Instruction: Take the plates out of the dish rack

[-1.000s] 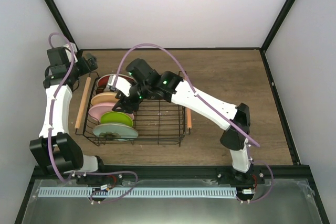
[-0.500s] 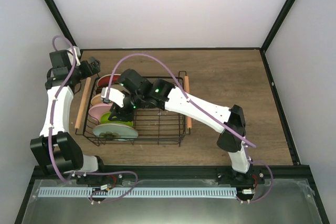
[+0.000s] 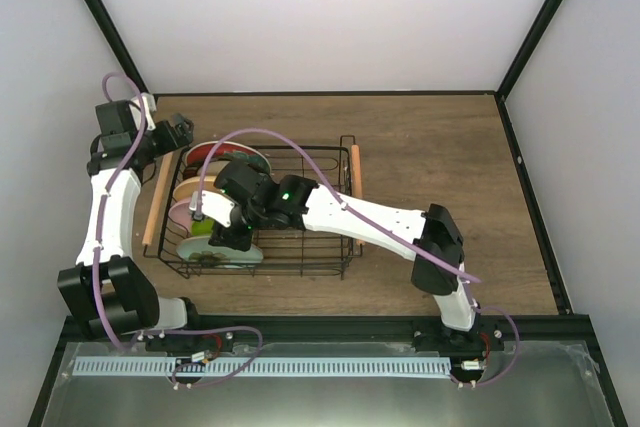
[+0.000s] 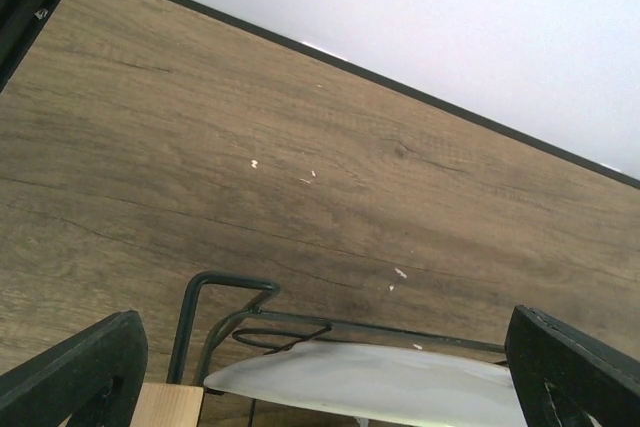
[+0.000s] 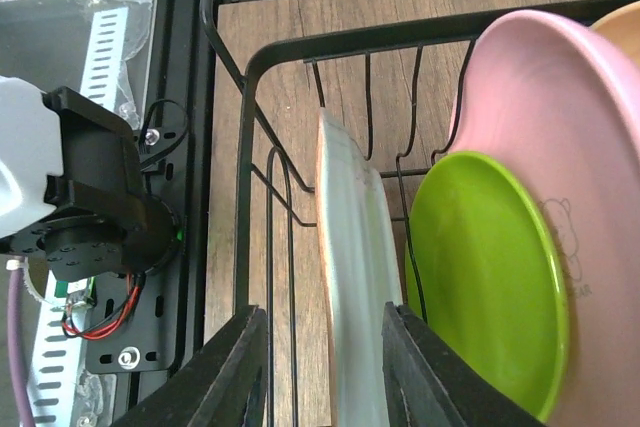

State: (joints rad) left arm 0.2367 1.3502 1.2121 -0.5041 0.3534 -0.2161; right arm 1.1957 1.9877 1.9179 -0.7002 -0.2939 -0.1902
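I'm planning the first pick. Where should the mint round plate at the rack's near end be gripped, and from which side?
Its top rim, from above at a slant. The mint round plate stands on edge in the black wire dish rack, with the small lime green plate close beside one face. The right fingers straddle that rim.

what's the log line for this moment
right pincer: open, astride mint plate rim | left pincer: open, at rack far corner | phase: pre-grasp

Pink plate [image 5: 560,117], lime green plate [image 5: 485,282]
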